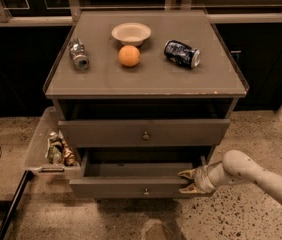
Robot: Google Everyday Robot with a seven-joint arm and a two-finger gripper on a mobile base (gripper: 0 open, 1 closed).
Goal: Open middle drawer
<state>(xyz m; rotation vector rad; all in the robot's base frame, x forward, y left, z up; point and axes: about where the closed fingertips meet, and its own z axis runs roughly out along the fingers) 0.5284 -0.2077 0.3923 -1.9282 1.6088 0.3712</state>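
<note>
Cabinet top (pixel 216 74): bowl (pixel 131 33), orange (pixel 129 55), silver can (pixel 78 55), blue can (pixel 181 53). End effector (pixel 190 181): right end, middle drawer (pixel 126 188).

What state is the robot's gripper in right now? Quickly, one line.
Gripper: at the right end of the middle drawer front; open or closed cannot be told.

The grey-brown middle drawer (pixel 121 186), round knob centred, stands pulled out, the gripper (pixel 184 181) at its right end

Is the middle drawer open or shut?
Open: the middle drawer juts out, its inside showing; the tool is at its front edge.
</note>
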